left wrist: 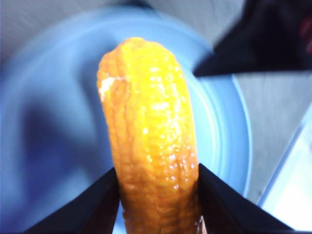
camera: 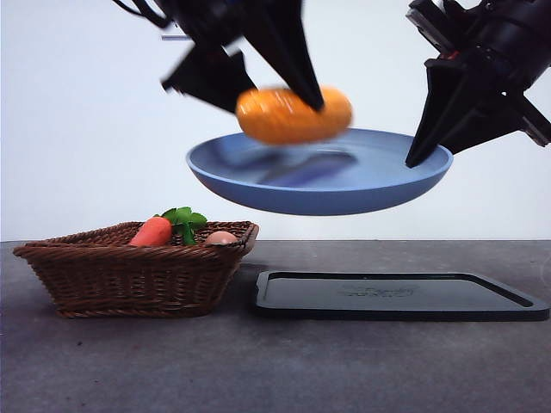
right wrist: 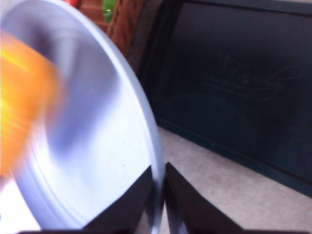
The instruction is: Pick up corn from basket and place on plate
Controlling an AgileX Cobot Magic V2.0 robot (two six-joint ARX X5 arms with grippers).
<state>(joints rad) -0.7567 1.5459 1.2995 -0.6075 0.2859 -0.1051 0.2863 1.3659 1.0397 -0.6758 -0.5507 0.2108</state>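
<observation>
Front view: the corn (camera: 294, 114) hangs clear of the basket (camera: 138, 267), gripped by the left gripper (camera: 284, 86) directly above the light-blue plate (camera: 319, 176). The plate itself is off the table, held in the air by its rim at the right gripper (camera: 422, 151), above the black tray (camera: 400, 297) that lies along the table's right side. The basket stands at the table's left, still containing a carrot (camera: 153, 231) with green leaves and a small pale egg-like object (camera: 221, 237). Pick-up appears complete; the cob has not yet touched the plate.

Left wrist view: the two black jaws clamp the corn (left wrist: 151, 141) on either side near its lower end, the tapered far tip pointing out over the plate (left wrist: 44, 146) beneath. The cob sits over the dish's bowl, not beyond its rim. The other arm's dark gripper shows at the plate's far edge.

Right wrist view: the right gripper (right wrist: 158, 190) pinches the plate's (right wrist: 97, 146) raised rim between its closed jaws, the dish seen edge-on. A blurred orange mass, the corn (right wrist: 24, 102), lies over the plate's inner face. The tray (right wrist: 234, 83) and a corner of the basket (right wrist: 124, 19) sit on the table below.

What remains, by the look of it: lowering the cob onto the plate and letting go.
</observation>
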